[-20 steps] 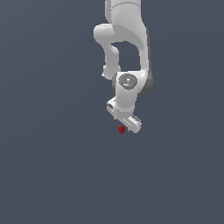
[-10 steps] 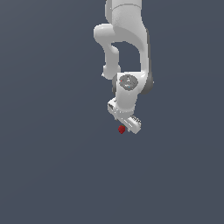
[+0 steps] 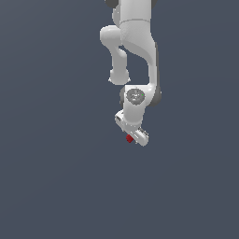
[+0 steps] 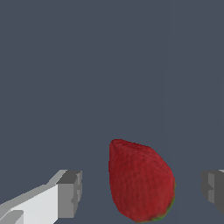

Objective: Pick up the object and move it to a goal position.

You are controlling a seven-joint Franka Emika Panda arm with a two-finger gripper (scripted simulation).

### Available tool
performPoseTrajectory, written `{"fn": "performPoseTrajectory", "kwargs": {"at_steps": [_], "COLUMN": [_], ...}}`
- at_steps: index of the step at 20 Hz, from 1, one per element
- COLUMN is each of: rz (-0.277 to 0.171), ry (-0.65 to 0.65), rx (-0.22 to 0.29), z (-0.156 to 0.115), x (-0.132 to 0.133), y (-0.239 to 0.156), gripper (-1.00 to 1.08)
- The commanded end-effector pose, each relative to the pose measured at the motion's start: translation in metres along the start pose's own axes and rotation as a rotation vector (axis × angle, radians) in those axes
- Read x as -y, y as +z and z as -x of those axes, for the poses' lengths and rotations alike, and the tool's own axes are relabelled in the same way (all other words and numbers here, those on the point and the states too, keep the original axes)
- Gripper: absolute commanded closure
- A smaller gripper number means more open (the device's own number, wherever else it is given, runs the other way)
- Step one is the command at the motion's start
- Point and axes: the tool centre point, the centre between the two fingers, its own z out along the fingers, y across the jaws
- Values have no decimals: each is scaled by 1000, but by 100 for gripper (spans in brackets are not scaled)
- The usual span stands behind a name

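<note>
Pincer (image 4: 140,192): open, fingers apart with a clear gap on each side of the load; nothing gripped.
Fingers: one pad (image 4: 70,194) at 9 o'clock of the fruit, the other (image 4: 214,190) at 3 o'clock; neither touching.
Object: strawberry (image 4: 140,181), dark red, between the fingers, about midway; greenish top at its 5 o'clock, narrower end toward 11 o'clock.
Exterior check: strawberry (image 3: 129,138) just beside the gripper body (image 3: 132,129), at its 7 o'clock; resting on the grey surface (image 3: 56,186), probably, contact too small to confirm.
Step in hand: final alignment before closing.
Centring: stay on this line so that both pads meet the fruit together; off-centre closing likely to push it sideways.
Depth: lower until the pads span the widest part, not the taper.
Closing: slow and even; rounded, tapered flanks likely to squeeze out under a hard pinch.
Lift: straight up only once both pads bear.
</note>
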Motion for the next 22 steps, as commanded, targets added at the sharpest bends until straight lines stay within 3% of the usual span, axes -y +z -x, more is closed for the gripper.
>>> {"fn": "performPoseTrajectory", "kwargs": {"at_steps": [1, 4, 5, 22], "rz": [-1, -1, -1, -2], "ry": [1, 1, 1, 1], "rx": [-1, -1, -1, -1], "z": [0, -1, -1, -9], "x": [1, 1, 1, -4], "y": [7, 9, 9, -6], "gripper": [-92, -92, 108, 108]}}
